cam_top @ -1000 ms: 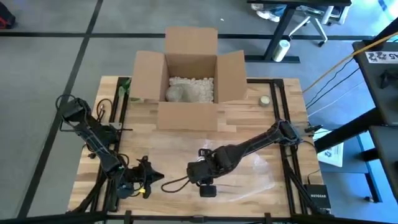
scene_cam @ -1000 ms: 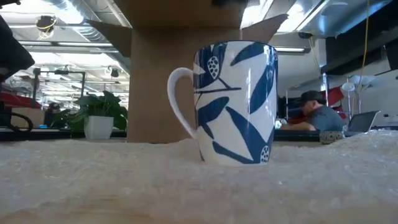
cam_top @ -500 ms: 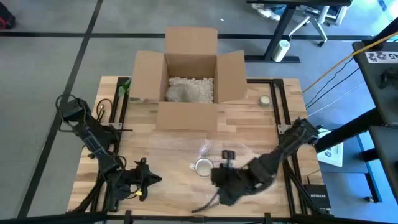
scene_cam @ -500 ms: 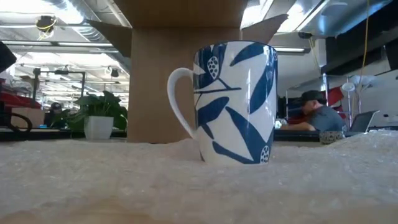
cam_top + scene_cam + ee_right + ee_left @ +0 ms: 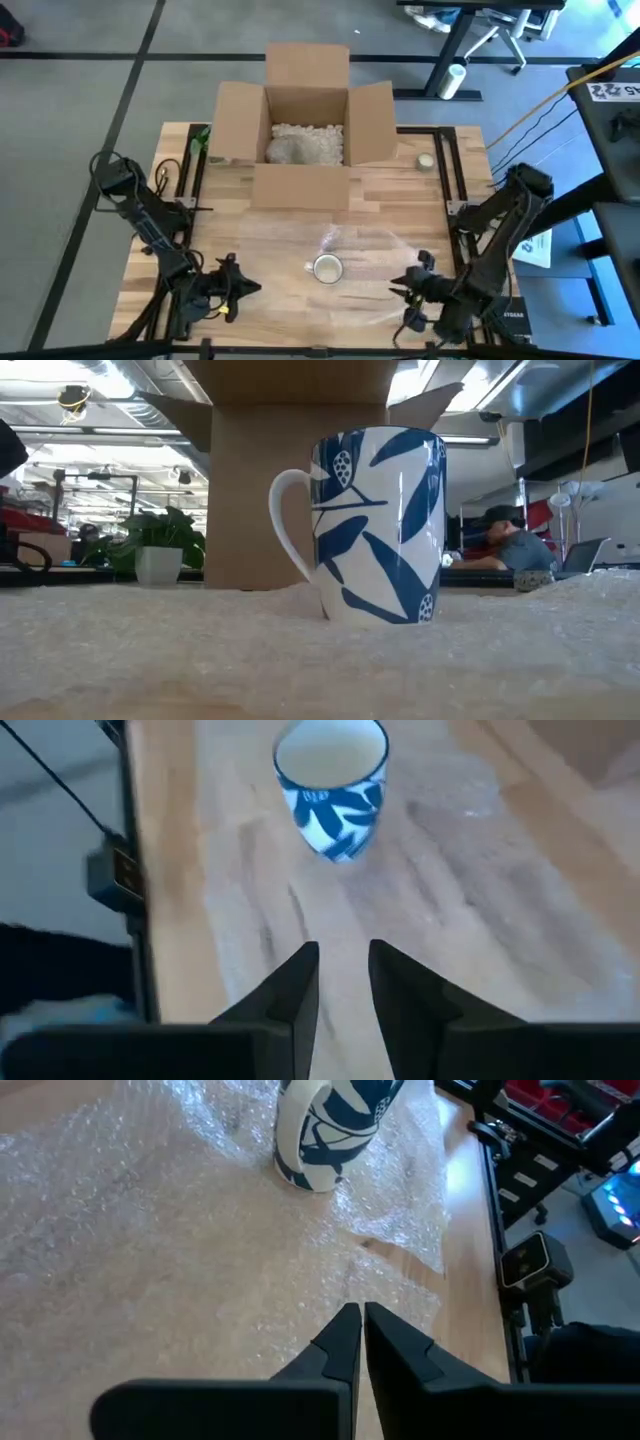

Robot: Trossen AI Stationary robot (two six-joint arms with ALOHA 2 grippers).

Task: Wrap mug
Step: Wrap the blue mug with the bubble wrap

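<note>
One mug [image 5: 326, 267] stands upright on a sheet of bubble wrap [image 5: 385, 265] spread across the near half of the desk [image 5: 400, 190], white with blue leaves, its mouth open to the overhead camera. We see its handle on the left in the low view, and nothing of the wrap is folded over it yet, so we judge the wrapping itself not begun. Behind it, toward the far edge, sits an open cardboard box [image 5: 308, 125] with packing filler inside. Our right end effector [image 5: 413, 290] rests near the desk's near right corner, over the wrap's right edge, its fingers set a narrow gap apart and holding nothing; the mug lies to its left and slightly farther in. Our left end effector [image 5: 232, 285] waits at the near left, fingers pressed together and empty, with the mug to its right. Both sit at much the same remove from the mug, but the right one is already at the loose margin of the sheet, so we judge it better placed to lift that edge over the mug.
</note>
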